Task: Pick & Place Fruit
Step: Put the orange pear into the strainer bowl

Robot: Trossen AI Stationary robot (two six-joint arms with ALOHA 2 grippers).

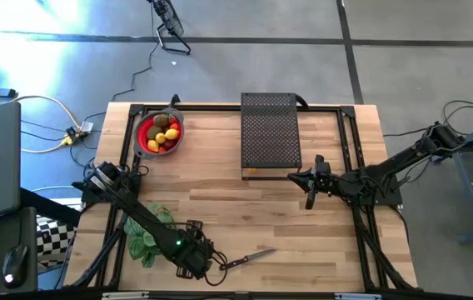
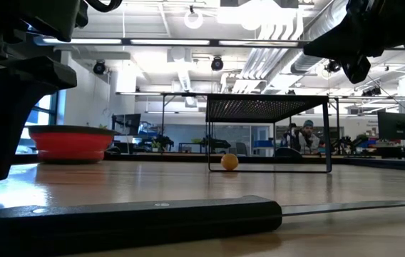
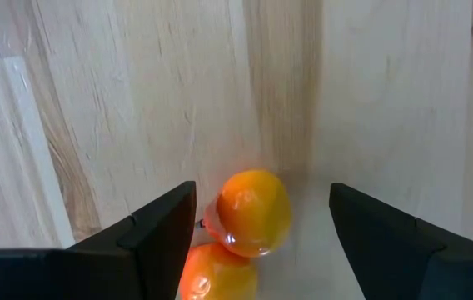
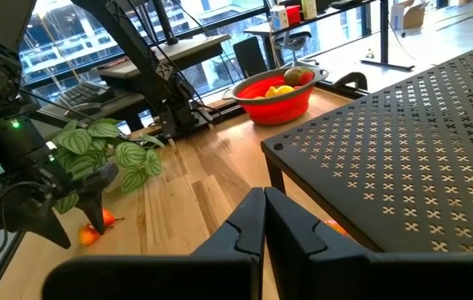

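The left pincer (image 3: 257,242) is held wide open, low over the surface (image 1: 303,217) at about 7 o'clock in the high view. Two small orange fruits (image 3: 253,212) are framed between its fingers (image 3: 157,229); no contact with either pad is seen. The black-handled knife (image 1: 249,259) lies just beside the left pincer at its 3 o'clock, and the leafy plant (image 1: 149,237) lies near it at about 10 o'clock.

The right pincer (image 4: 263,218) is fully closed and holds nothing. It is parked at about 3 o'clock, well above the surface, beside the black perforated rack (image 1: 270,133).

Risks, as judged from this position:
- The two fruits touch each other. If the pincer is closed on both, one is likely to be squeezed out and to roll away.
- Round fruit can be pushed aside by an off-centre finger.
- The knife could be struck when the arm is swung out.

Count:
- Orange fruits at the left pincer: two.
- Orange fruit under the rack (image 2: 229,161): one.
- Red bowl (image 1: 161,133), at about 11 o'clock: one, containing several yellow, red and brown fruits; an exact number cannot be told.
- Knife: one. Plant: one. Rack: one.
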